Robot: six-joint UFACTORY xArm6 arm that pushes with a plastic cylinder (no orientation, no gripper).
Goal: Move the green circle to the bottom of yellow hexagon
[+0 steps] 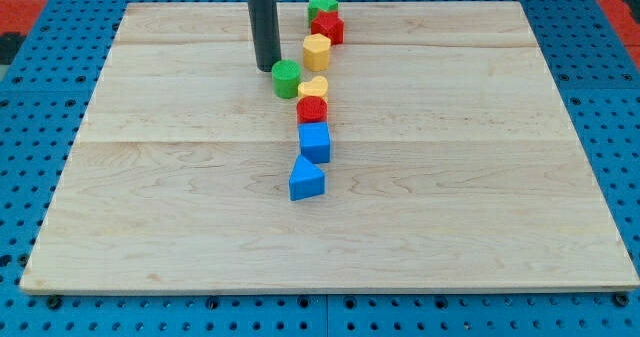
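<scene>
The green circle (287,78) sits near the top middle of the wooden board (150,177). The yellow hexagon (316,51) stands just up and to the right of it. My tip (267,69) rests on the board right beside the green circle, at its upper left, about touching it. A yellow heart (314,87) lies against the green circle's right side, directly below the hexagon.
A column of blocks runs down the middle: a green star (322,4) at the top, a red block (328,27) under it, a red block (312,109) below the heart, a blue cube (315,142), a blue triangular block (306,180). Blue pegboard surrounds the board.
</scene>
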